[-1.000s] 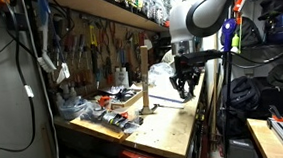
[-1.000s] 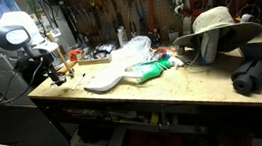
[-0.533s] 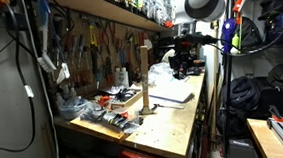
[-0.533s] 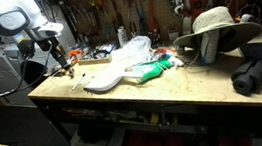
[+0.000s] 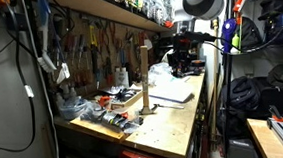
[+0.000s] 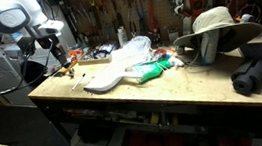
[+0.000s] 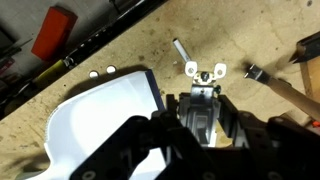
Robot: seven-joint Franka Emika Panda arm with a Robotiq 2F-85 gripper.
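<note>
My gripper (image 7: 203, 100) is shut on a small silver metal bracket (image 7: 204, 74), whose winged end sticks out past the fingertips. In both exterior views the gripper (image 5: 183, 62) (image 6: 63, 63) hangs well above the wooden workbench (image 6: 173, 88), with the piece dangling from it. Below it in the wrist view lies a flat white plastic dustpan (image 7: 100, 115), which also shows in both exterior views (image 5: 172, 86) (image 6: 104, 80). A white pen lies on the bench just beyond the bracket.
An upright hammer (image 5: 144, 79) stands near the bench edge. A red tool (image 7: 52, 32) and a wooden handle (image 7: 290, 95) lie nearby. A tan hat (image 6: 216, 27), a green item (image 6: 151, 72), crumpled plastic (image 6: 133, 50) and a black bundle (image 6: 255, 73) crowd the bench. Tools hang on the wall behind.
A second ago the gripper was lower above the bench surface. It has since risen with the bracket in its jaws and is still moving slowly.
</note>
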